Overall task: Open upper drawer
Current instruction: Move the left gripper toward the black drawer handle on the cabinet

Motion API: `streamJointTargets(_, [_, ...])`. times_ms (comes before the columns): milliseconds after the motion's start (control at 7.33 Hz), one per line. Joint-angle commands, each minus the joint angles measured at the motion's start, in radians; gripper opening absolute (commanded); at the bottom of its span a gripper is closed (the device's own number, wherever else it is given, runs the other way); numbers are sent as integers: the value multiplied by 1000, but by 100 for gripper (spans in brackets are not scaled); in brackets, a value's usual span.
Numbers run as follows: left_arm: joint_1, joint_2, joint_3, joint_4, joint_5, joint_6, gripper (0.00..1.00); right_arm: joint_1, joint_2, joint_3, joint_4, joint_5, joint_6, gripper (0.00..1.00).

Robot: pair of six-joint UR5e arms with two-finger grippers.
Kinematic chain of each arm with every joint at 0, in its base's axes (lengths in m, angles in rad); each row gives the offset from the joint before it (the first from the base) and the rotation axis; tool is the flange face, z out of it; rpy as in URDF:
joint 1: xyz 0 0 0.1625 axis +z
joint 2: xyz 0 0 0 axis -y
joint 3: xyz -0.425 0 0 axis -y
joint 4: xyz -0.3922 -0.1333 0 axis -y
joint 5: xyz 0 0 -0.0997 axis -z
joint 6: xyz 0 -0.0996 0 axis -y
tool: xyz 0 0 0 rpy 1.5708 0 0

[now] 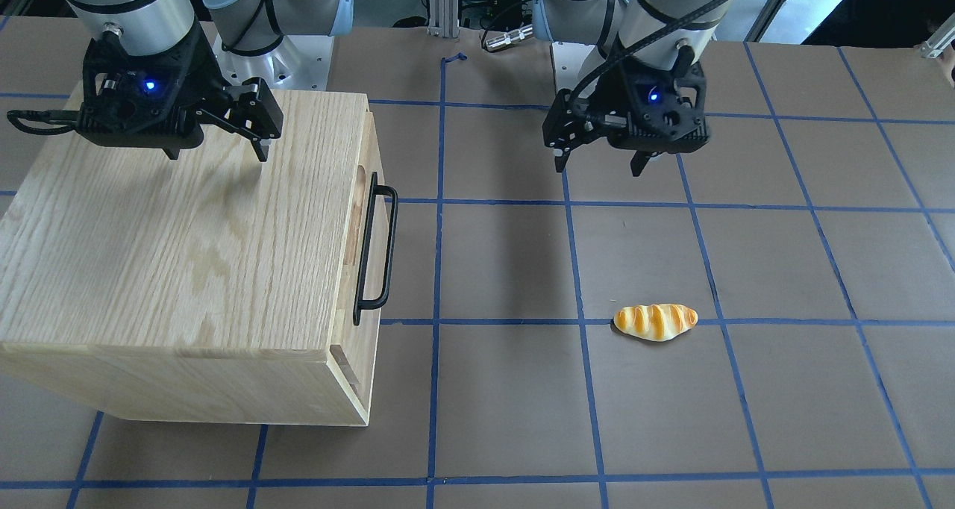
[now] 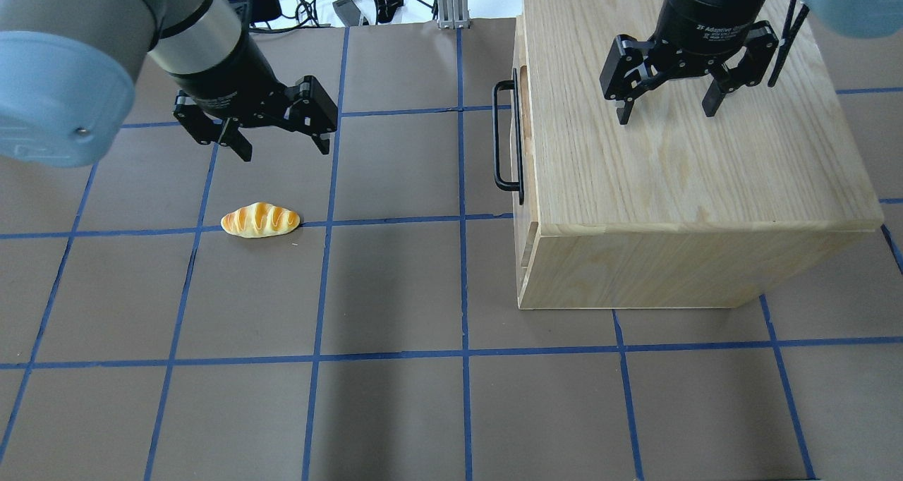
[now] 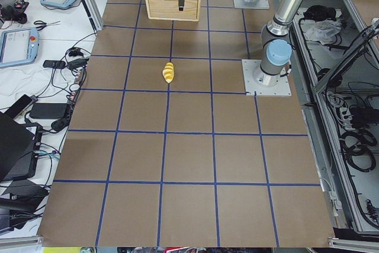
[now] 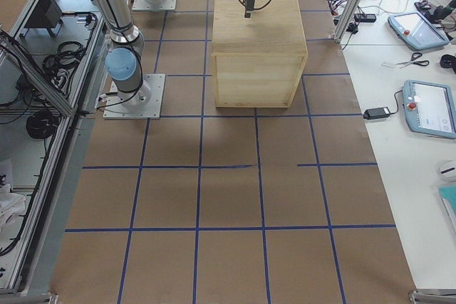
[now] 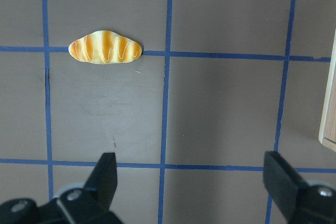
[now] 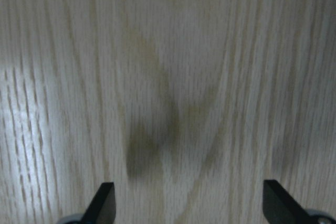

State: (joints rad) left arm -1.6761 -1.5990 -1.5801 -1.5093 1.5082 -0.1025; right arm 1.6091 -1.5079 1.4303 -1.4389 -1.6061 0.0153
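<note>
**Beware a Missed or Skewed Grab at the Handle**

Look right of centre in the overhead view for the upper drawer, apparently shut flush in the cabinet, with its black handle facing frame-left toward open table. Note the right gripper at upper right, hovering above the cabinet top, fingers spread wide around nothing. Note the left gripper at upper left, equally spread and empty, above bare table, higher in the frame than the bread roll.

Expect trouble mainly in the approach. Beware clipping the cabinet's front edge when bringing the left gripper down and across to the bar. Beware closing off-centre or beside the bar: likely slipping off, or twisting the drawer into a jam. Guard against pulling too sharply, probably dragging the whole cabinet across the table rather than sliding the drawer out. Keep the pull straight toward frame-left. Avoid sweeping the left gripper in low, for fear of knocking the roll.
</note>
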Motion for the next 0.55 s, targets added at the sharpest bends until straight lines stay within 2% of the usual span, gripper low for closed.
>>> streamJointTargets(0, [-126, -108, 29, 79, -41, -96, 100, 0, 0, 1, 0, 0, 0, 100])
streamJointTargets(136, [-160, -149, 40, 148, -121, -100, 100, 0, 0, -1, 0, 0, 0, 100])
streamJointTargets(409, [-217, -211, 67, 225, -202, -103, 100, 0, 0, 1, 0, 0, 0, 100])
